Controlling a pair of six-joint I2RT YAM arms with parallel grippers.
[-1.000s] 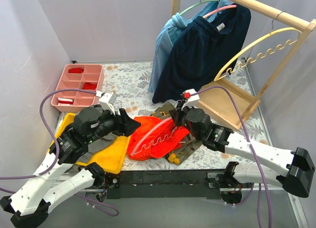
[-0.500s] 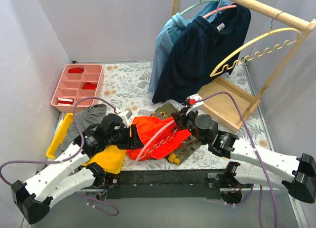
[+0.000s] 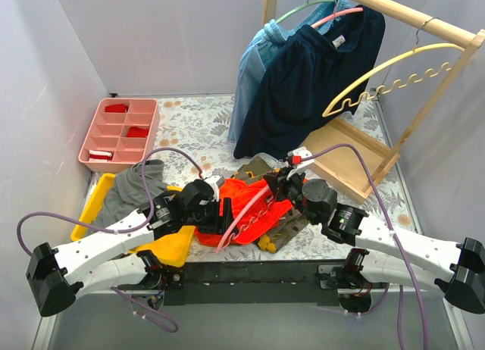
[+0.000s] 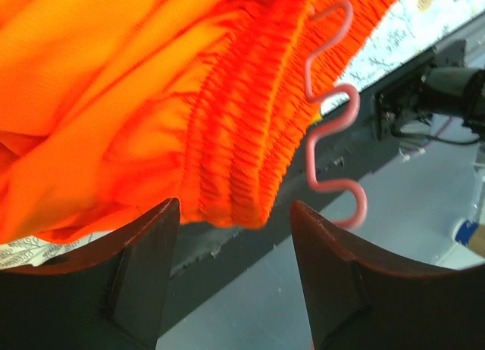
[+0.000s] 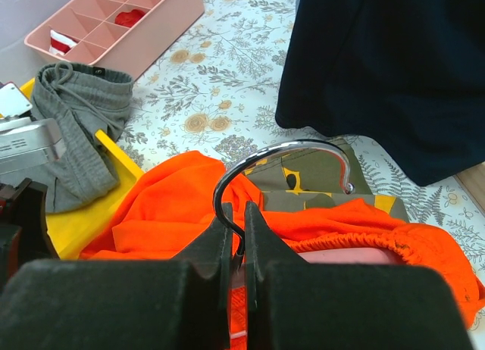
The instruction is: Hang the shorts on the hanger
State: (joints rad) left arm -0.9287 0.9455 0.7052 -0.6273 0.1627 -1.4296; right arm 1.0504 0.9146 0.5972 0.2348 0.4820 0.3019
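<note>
The shorts (image 3: pixel 250 202) are bright orange-red; the hanger (image 4: pixel 311 66) is pale pink with a silvery hook. The surface (image 3: pixel 193 126) carries a grey-and-tan leaf-and-flower print on white. A compartment tray (image 3: pixel 89 138) is salmon pink, a crumpled garment (image 5: pixel 83 115) grey, hung clothing (image 3: pixel 311 85) navy.

Pink compartment tray (image 3: pixel 155 115) at far left, red pieces (image 3: pixel 137 131) in some cells; grey garment (image 3: pixel 130 189) in yellow tray (image 3: pixel 168 244); camouflage garment (image 3: pixel 252 168) mid-table on floral cover (image 3: pixel 198 134); wooden rack (image 3: pixel 409 15) at rear right, carrying navy shorts (image 3: pixel 311 85), pale blue garment (image 3: pixel 254 62), green hanger (image 3: pixel 295 9), yellow wavy hanger (image 3: pixel 394 68).
</note>
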